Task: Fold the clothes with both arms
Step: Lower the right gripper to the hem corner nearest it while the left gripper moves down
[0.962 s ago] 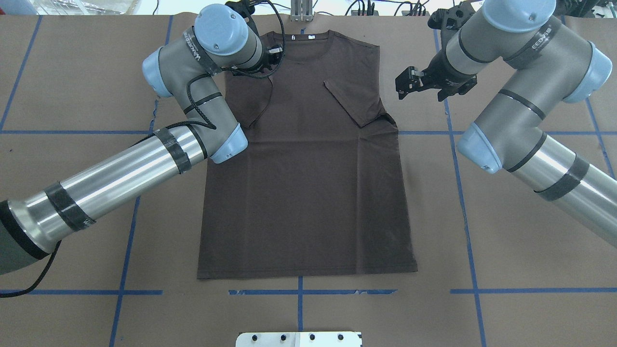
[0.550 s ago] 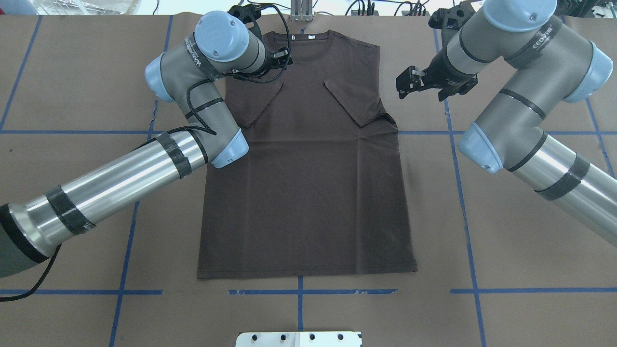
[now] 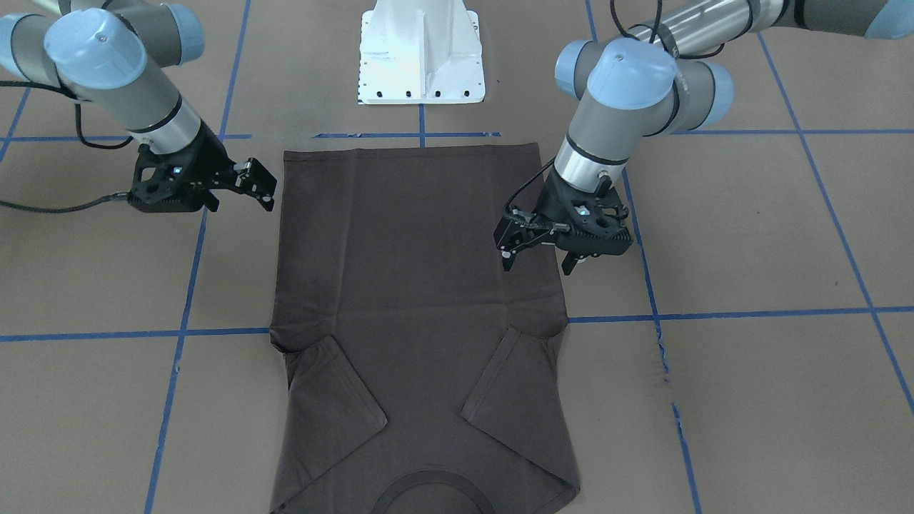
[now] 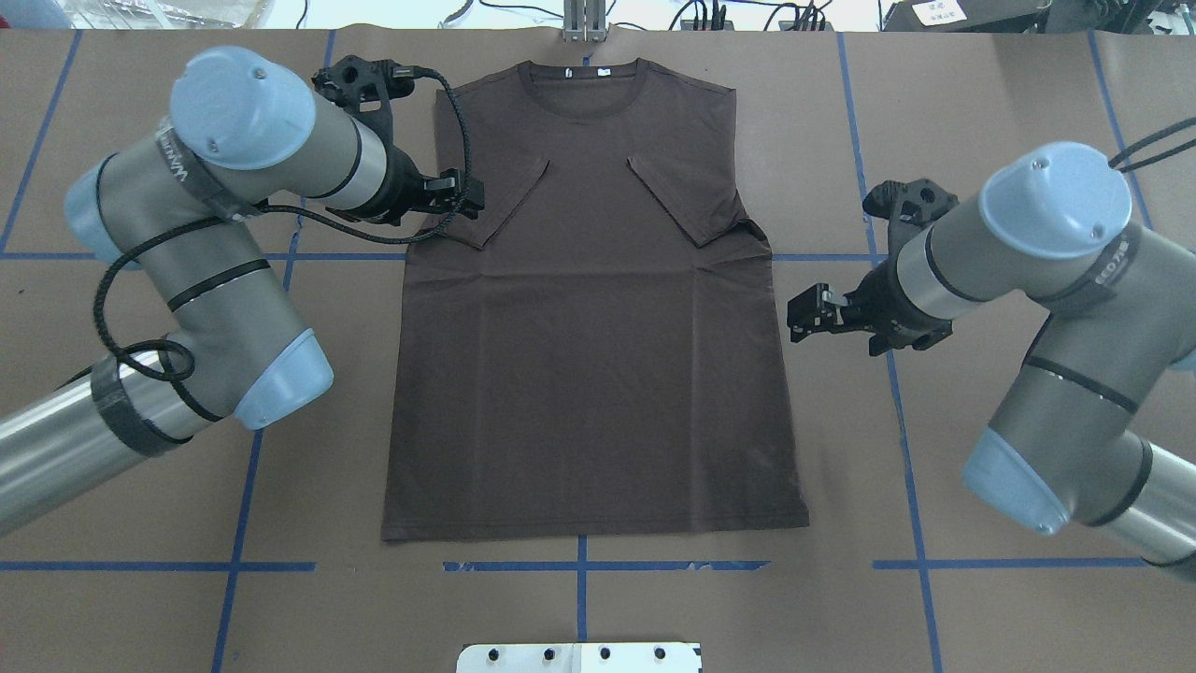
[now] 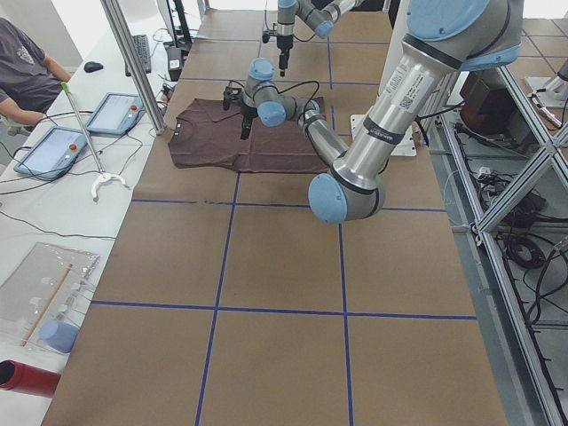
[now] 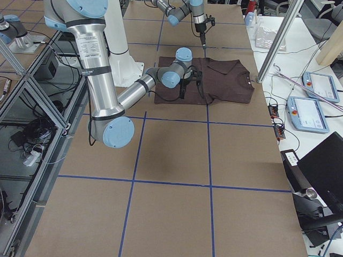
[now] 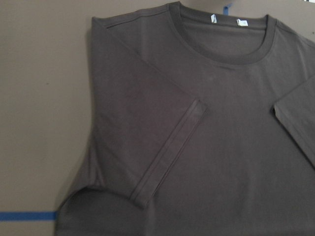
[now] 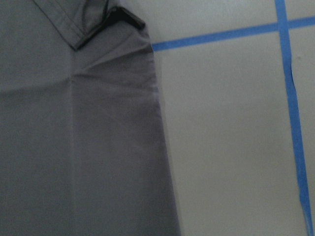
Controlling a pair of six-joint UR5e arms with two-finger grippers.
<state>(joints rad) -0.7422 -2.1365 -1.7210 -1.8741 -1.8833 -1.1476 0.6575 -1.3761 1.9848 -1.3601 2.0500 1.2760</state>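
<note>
Shirt (image 4: 598, 374) flat at centre frame on the counter (image 4: 981, 112), sleeves tucked in; left tool (image 4: 464, 196) and right tool (image 4: 805, 316) both apart, empty, so pinch opposite side edges at matching heights to keep your fold square.

Dark brown T-shirt (image 4: 589, 374) on tan table (image 4: 990, 103) gridded with blue tape (image 4: 1028, 564).

Left arm (image 4: 215, 276) and right arm (image 4: 1074, 308): grey-silver tubes; light-blue caps (image 4: 241, 107); black cables (image 4: 456, 112)
</note>
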